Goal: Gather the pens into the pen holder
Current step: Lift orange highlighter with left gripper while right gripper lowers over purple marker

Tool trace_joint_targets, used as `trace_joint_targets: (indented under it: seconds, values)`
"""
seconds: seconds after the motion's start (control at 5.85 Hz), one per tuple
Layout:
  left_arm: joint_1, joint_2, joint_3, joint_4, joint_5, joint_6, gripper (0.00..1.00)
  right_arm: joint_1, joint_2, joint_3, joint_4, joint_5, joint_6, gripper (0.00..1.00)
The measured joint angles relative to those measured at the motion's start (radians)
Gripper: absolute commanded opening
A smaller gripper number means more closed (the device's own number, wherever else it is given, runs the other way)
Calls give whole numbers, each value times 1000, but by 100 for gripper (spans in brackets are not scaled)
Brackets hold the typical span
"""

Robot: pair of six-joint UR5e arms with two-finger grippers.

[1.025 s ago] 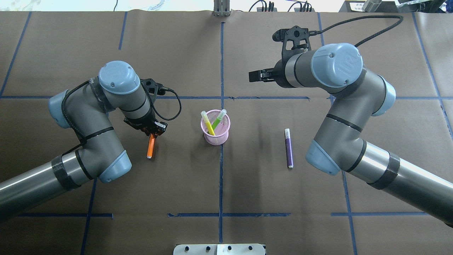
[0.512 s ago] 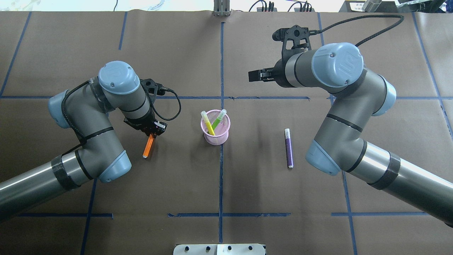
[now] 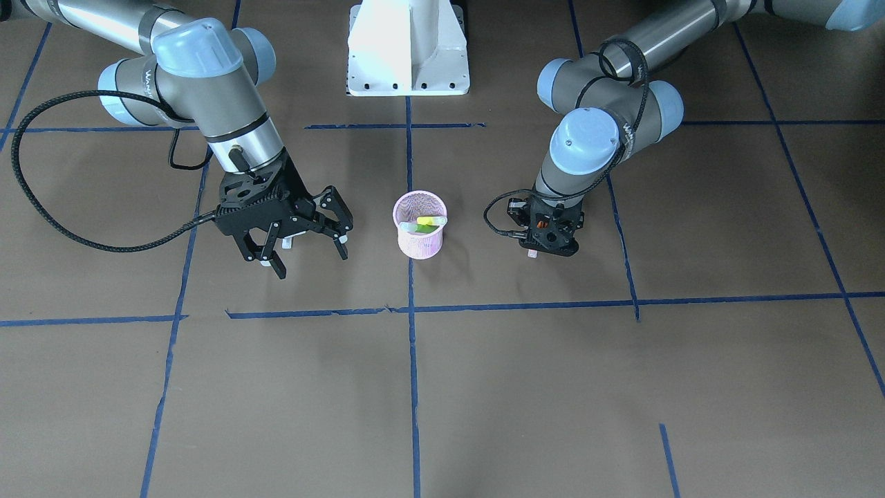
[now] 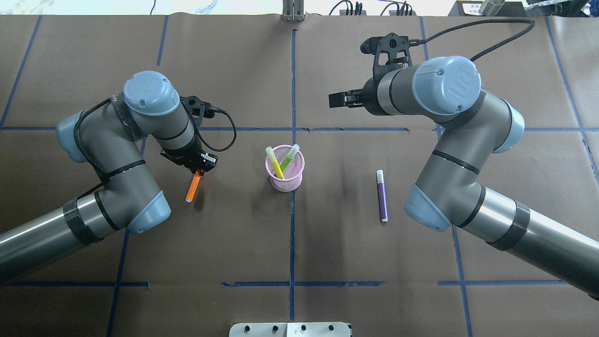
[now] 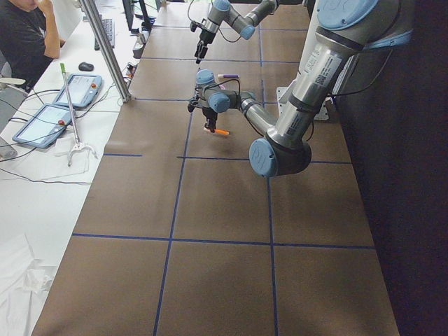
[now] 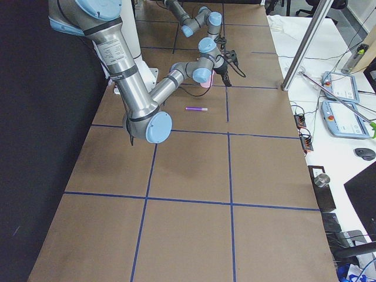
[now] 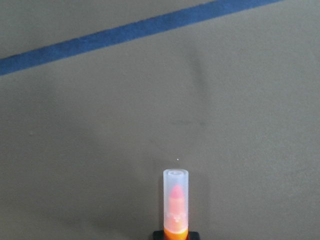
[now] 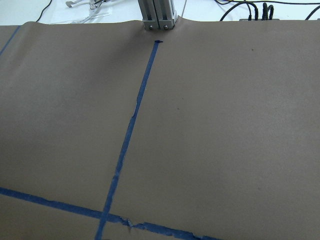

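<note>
**On the counter: orange pen gripped, purple pen lying free**

At the middle of the counter stands the pink mesh cup, upright on a blue tape line. Two pens lean crossed inside it, a yellow one and a green one, their pale ends above the rim.

To the cup's left, well apart from it, the orange pen is clamped at its upper end in the left pincer. It hangs tilted, orange end toward the robot. The left wrist view looks down along the pen to its clear cap and the brown paper beyond; I cannot tell whether the cap touches the paper.

To the cup's right the purple pen lies flat on the paper, held by nothing, its white end pointing away from the robot.

The right pincer is raised over the counter beyond the purple pen, its fingers spread apart and holding nothing. Its wrist camera sees paper, tape lines, and a metal post and cables at the far edge.
</note>
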State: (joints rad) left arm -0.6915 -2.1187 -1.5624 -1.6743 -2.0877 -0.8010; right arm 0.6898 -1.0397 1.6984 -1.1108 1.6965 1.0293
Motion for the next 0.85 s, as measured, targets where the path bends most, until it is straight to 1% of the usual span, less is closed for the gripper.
trace_joint_targets:
  seconds: [0.17, 0.51, 0.68, 0.85]
  values:
    - [-33, -1, -17, 3, -30, 1, 0, 0, -26, -2, -5, 17, 0, 100]
    - [-92, -24, -69, 31, -69, 2, 0, -4, -109, -4, -28, 93, 0, 100]
    - [-121, -52, -81, 54, -88, 2, 0, -8, -100, 4, -101, 146, 1, 100]
    - [-141, -83, -85, 79, -102, 0, 0, -10, -48, 12, -222, 182, 1, 100]
